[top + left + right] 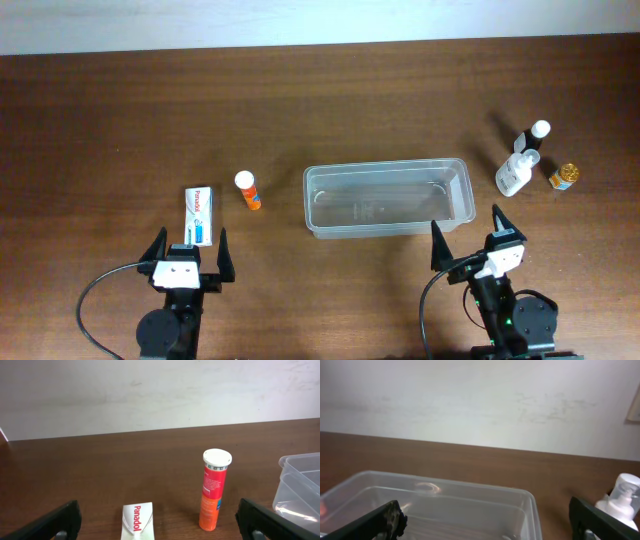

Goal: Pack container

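Observation:
The clear plastic container (385, 166) sits mid-table with nothing inside. Left of it an orange tube with a white cap (248, 190) stands upright, and beside that a white and blue Panadol box (201, 214) lies flat. My left gripper (191, 238) is open just in front of the box, touching nothing. In the left wrist view the box (137, 521) lies between the spread fingers (55, 522) and the tube (214, 490) stands right of it. My right gripper (467, 220) is open at the container's near right corner. The right wrist view shows the container (445, 482) close ahead.
At the right stand a white pump bottle (515, 172), a black bottle with a white cap (533, 136) and a small gold-lidded jar (565, 176). The white bottle (622, 497) shows at the right edge of the right wrist view. A pale wall borders the table's far edge.

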Controlling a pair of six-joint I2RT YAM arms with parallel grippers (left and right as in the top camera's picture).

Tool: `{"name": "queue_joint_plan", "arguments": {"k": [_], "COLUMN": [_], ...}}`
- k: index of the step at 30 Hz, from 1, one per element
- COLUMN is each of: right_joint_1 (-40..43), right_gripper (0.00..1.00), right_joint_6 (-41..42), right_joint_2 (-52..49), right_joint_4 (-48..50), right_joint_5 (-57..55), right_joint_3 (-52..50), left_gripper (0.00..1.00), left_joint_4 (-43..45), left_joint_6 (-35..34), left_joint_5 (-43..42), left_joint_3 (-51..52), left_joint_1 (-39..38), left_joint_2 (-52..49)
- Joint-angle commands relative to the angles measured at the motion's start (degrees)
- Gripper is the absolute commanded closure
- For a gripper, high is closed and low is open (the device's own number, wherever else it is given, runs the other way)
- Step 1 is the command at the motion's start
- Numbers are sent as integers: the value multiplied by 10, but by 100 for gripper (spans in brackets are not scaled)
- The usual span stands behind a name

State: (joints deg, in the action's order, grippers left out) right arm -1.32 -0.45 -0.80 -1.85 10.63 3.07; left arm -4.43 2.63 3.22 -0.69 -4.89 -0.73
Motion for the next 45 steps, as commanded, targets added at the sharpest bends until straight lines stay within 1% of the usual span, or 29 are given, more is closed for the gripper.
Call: {"name": "queue_joint_plan", "arguments": {"k": [1, 3, 5, 8, 9, 10, 12, 14, 17, 20, 22, 26, 29, 30, 35, 43, 45], "right_joint_1": [-5, -5, -5, -5, -4, 0, 18, 44, 90, 117, 123, 127, 127, 127, 140, 205, 217], "right_gripper": [2, 2, 2, 1, 2, 2, 2, 2, 2, 2, 2, 2, 2, 2, 2, 2, 2], "right_joint_6": [9, 7, -18, -53, -54, -53, -51, -51, -52, -51, -52, -55, -110, -148, -236, -246, -254], "right_joint_2": [-4, -25, -61, -146, -186, -269, -358, -447, -581, -683, -741, -820, -858, -873, -928, -1017, -1038], "right_joint_4": [-7, -44, -88, -167, -207, -298, -394, -473, -588, -674, -721, -752, -764, -776, -789, -788, -782], "right_joint_5": [-37, -94, -129, -168, -200, -275, -321, -311, -248, -197, -199, -203, -197, -179, -93, -71, -49], "right_joint_3": [68, 118, 180, 296, 346, 443, 543, 639, 789, 904, 961, 1017, 1017, 1017, 1017, 1017, 1017], "left_gripper": [1, 1, 1, 1, 1, 1, 1, 1, 1, 1, 1, 1, 0, 1, 1, 1, 0], "left_joint_4": [-2, -2, -2, -2, -2, -2, -2, -2, -2, -2, -2, -2, -2, -2, -2, -2, -2], "left_joint_6": [9, 9, 9, 9, 9, 9, 9, 9, 9, 9, 9, 9, 9, 9, 9, 9, 9], "left_joint_5": [-5, -5, -5, -5, -5, -5, -5, -5, -5, -5, -5, -5, -5, -5, -5, -5, -5], "left_joint_3": [2, 2, 2, 2, 2, 2, 2, 2, 2, 2, 2, 2, 2, 2, 2, 2, 2], "left_joint_1": [3, 3, 3, 3, 3, 3, 3, 3, 3, 3, 3, 3, 3, 3, 3, 3, 3], "left_joint_2": [4, 4, 4, 4, 4, 4, 4, 4, 4, 4, 4, 4, 4, 4, 4, 4, 4]}}
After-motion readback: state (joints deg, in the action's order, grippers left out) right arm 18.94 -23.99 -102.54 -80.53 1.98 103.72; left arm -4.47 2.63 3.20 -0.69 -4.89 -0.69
